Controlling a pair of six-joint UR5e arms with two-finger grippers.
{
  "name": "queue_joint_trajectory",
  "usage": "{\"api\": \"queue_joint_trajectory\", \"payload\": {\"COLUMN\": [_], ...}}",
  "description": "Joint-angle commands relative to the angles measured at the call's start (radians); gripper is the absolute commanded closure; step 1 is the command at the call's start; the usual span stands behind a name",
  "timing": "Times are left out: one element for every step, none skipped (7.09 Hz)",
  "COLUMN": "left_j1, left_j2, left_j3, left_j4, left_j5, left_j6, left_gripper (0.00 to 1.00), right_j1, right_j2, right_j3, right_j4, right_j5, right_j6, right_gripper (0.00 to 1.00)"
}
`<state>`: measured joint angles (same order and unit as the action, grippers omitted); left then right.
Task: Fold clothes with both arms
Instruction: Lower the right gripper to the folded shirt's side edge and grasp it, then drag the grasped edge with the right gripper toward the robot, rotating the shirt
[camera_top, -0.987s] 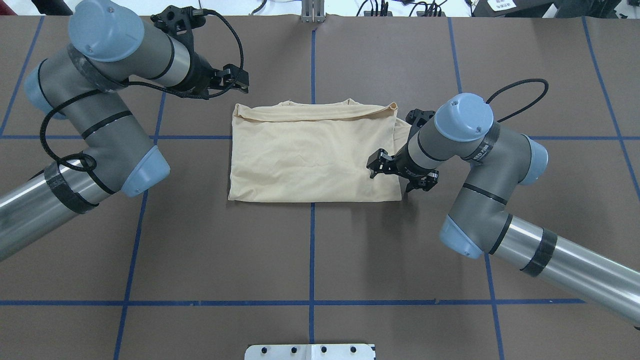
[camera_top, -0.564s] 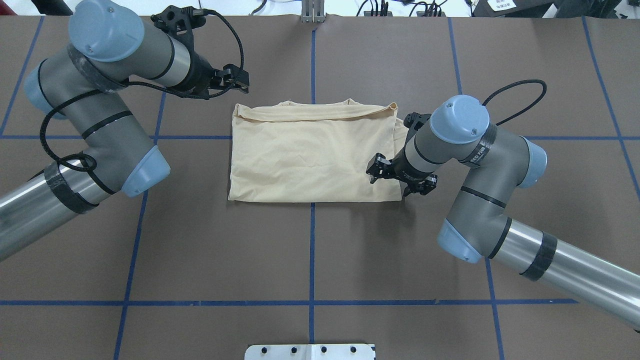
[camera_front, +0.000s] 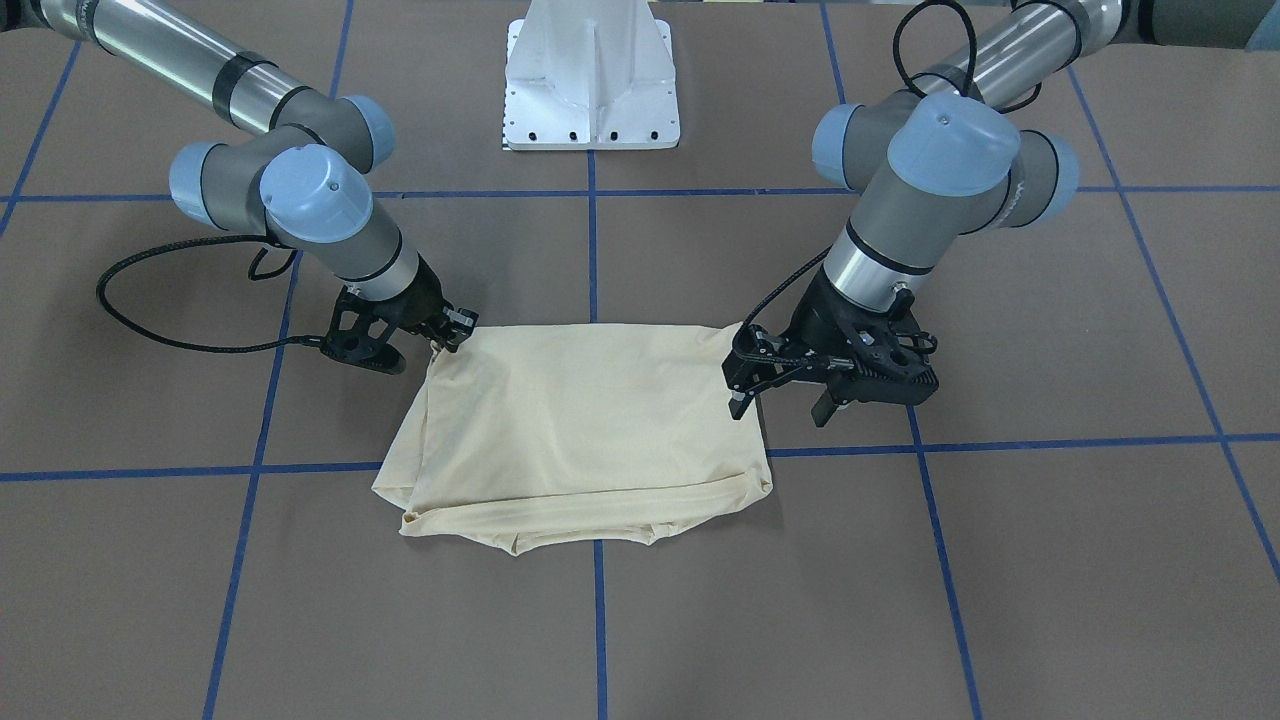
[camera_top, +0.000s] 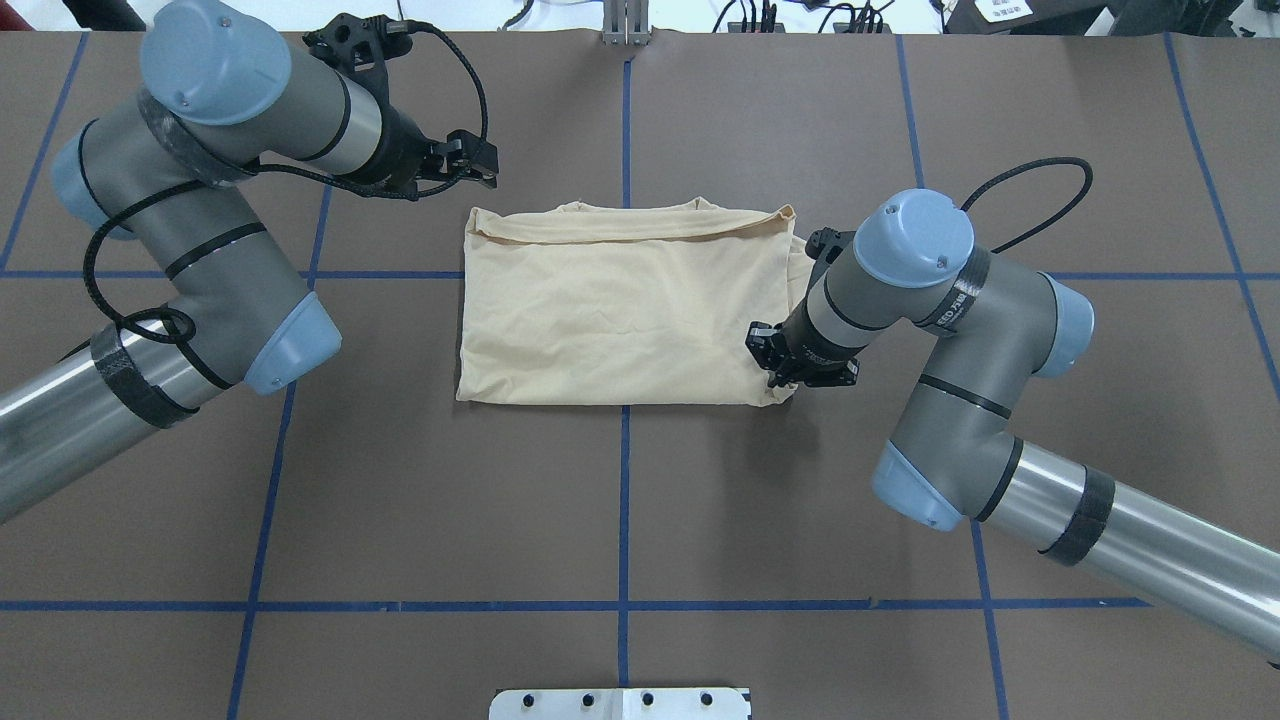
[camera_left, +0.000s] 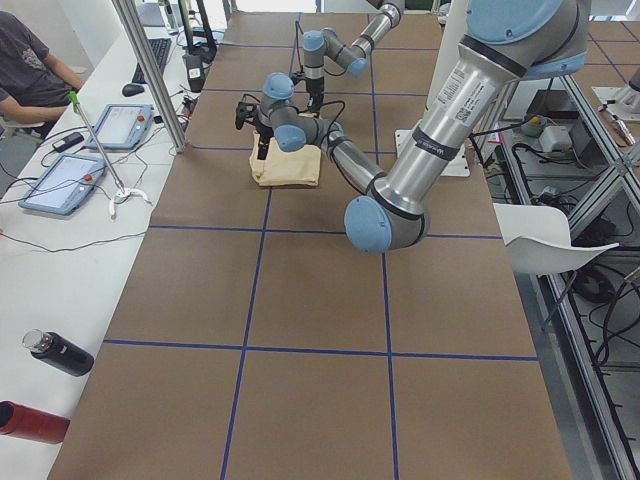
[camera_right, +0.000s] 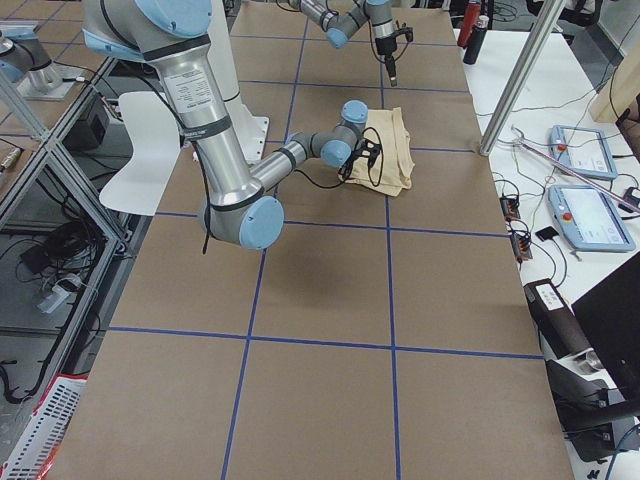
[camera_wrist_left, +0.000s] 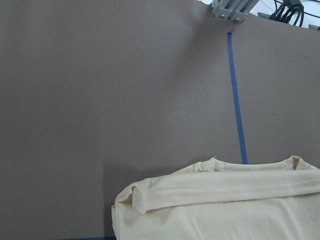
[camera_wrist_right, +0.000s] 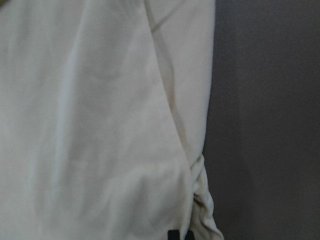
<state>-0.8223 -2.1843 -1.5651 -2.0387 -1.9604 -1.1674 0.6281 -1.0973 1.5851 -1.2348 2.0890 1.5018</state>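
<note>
A folded cream shirt (camera_top: 620, 320) is laid flat at the middle of the brown worktop (camera_top: 400, 500). Its right corner on the robot's side is pinched in the right claw (camera_front: 438, 343), which is closed on the fabric. The left claw (camera_front: 780, 408) is held spread wide and empty, just beyond the far left corner.

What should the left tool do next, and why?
Probably lower the left tool onto the nearest corner of the T-shirt and close. It hangs open just off that corner, holding nothing, while the right tool seems pinched on the diagonally opposite corner, with fabric bunched there. A two-arm fold likely needs both corners held.
</note>
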Motion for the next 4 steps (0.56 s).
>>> {"api": "queue_joint_trajectory", "payload": {"left_j1": [0.0,-0.001,-0.001,-0.001], "left_j2": [0.0,0.0,0.0,0.0], "left_j3": [-0.001,-0.003,-0.004,-0.004], "left_j4": [0.0,0.0,0.002,0.0], "left_j5": [0.0,0.0,0.0,0.0], "left_j6": [0.0,0.0,0.0,0.0], "left_gripper": [0.0,0.0,0.0,0.0], "right_j1": [0.001,-0.004,-0.063,-0.126], "right_j2": [-0.004,-0.007,-0.009,0.008], "right_j3": [0.027,0.07,0.157,0.212], "right_j4": [-0.003,-0.015,-0.111,-0.185], "right_j5": [0.057,0.089,0.091,0.091], "right_j6": [0.0,0.002,0.041,0.104], "right_gripper": [1.0,1.0,1.0,1.0]}}
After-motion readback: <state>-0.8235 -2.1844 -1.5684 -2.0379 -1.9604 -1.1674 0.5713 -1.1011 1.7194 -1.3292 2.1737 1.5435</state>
